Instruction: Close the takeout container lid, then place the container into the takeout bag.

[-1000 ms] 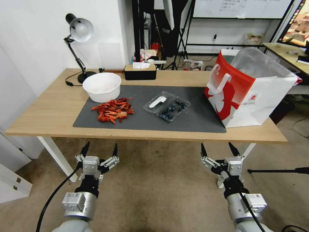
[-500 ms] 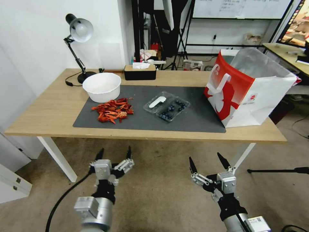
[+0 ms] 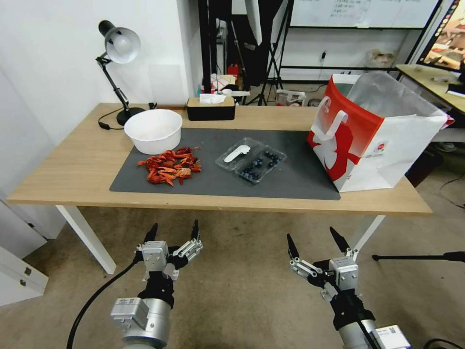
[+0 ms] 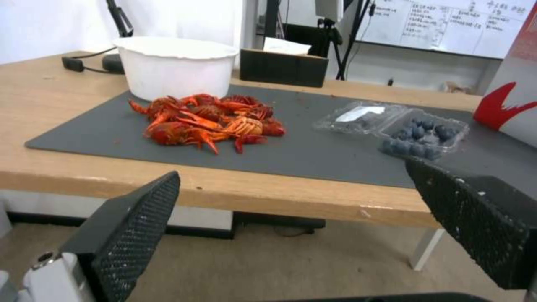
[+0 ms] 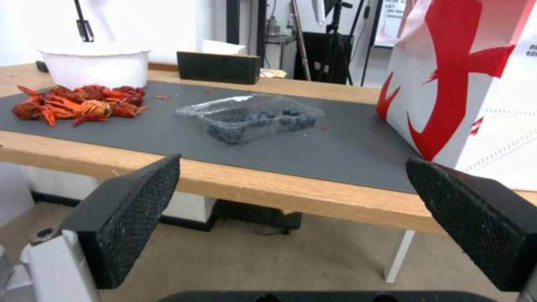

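The takeout container (image 3: 262, 164) is a small clear clamshell of dark berries lying open on the grey mat (image 3: 300, 182). Its lid (image 3: 237, 153), with a white sticker, lies flat beside the berry half. The red-and-white takeout bag (image 3: 373, 131) stands open at the table's right end. My left gripper (image 3: 175, 225) and right gripper (image 3: 311, 233) hang open below the table's front edge, over the floor, well short of the container. The left wrist view shows the container (image 4: 422, 134) past the open left gripper (image 4: 291, 167). The right wrist view shows the container (image 5: 263, 119) and the bag (image 5: 475, 84) beyond the right gripper (image 5: 291, 161).
A white bowl (image 3: 153, 130) and a heap of red crayfish (image 3: 169, 167) sit on the mat's left part. A desk lamp (image 3: 118, 46) and a black tissue box (image 3: 211, 109) stand at the back. The wooden table (image 3: 218, 202) has its front edge between the grippers and the container.
Since a second ago both grippers have drawn in toward each other and sunk lower in the head view; over the last half second they have barely moved. Nothing on the table shifted.
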Tool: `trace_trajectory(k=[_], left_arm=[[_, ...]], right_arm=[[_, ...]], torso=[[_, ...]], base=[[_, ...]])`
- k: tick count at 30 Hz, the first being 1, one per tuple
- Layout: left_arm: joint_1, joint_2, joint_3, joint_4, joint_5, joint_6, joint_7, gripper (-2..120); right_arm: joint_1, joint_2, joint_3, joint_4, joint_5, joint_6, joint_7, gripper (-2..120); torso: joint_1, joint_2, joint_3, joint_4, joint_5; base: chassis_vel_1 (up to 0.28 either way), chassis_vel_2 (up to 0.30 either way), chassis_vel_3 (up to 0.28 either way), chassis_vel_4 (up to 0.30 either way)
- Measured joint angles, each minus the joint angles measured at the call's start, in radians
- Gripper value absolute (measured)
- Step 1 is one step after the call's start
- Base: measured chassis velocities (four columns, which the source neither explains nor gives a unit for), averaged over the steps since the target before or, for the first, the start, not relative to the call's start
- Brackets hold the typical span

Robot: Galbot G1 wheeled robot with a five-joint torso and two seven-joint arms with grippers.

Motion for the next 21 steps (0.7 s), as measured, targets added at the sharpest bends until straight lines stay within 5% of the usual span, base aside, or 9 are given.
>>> trace_trajectory(k=[11,21], left_arm=[[-0.069,0.044,-0.020,0.021,-0.099,0.027,0.039,100],[-0.261,0.115,0.007,0.118,-0.280,0.072,0.085,100]], right_arm=[[0.005,0.000,0.002,0.001,0.029,-0.008,-0.015,100],[0.031,-0.006,0.008,0.014,0.083,-0.057,-0.019,100]], torso=[[0.000,0.000,0.000,0.0000,0.0000],[0.000,0.000,0.000,0.0000,0.0000]], base=[[0.000,0.000,0.000,0.000],[0.000,0.000,0.000,0.000]])
